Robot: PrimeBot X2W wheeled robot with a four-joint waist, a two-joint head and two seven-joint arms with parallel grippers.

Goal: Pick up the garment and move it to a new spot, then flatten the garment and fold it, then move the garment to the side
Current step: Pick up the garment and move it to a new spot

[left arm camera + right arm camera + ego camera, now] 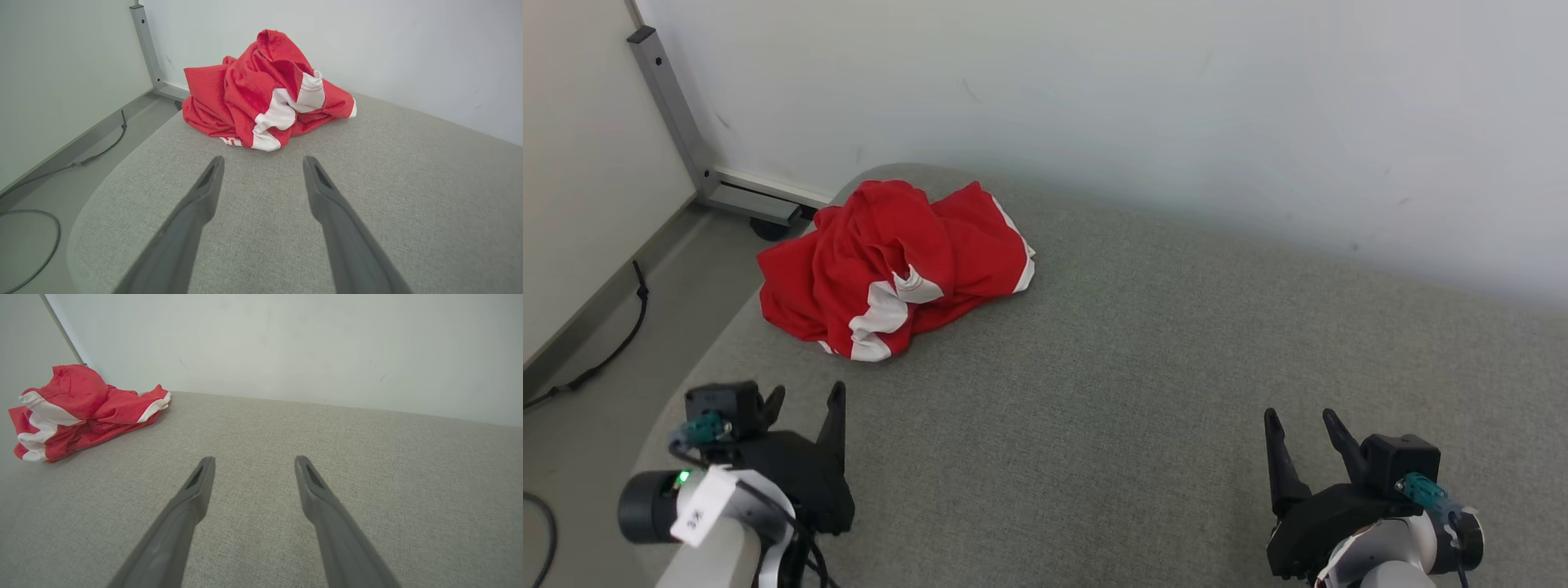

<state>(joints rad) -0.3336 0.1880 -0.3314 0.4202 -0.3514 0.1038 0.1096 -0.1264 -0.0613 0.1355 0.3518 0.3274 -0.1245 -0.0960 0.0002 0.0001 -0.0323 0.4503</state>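
A red garment [890,265] with white trim lies crumpled in a heap at the far left of the grey fabric table [1143,376]. From the left wrist the garment [265,90] bulks straight ahead of my open left gripper [263,163], a short way beyond its fingertips. In the head view that left gripper [805,396] hovers near the table's front left edge, empty. My right gripper [1300,418] stands open at the front right, far from the cloth. The right wrist view has the garment [77,408] at its far left and the right gripper [253,461] over bare fabric.
A pale wall [1176,114] runs along the table's far side. A grey metal post and foot [686,139] stand on the floor at the far left, with a black cable [613,343] trailing beside the table's left edge.
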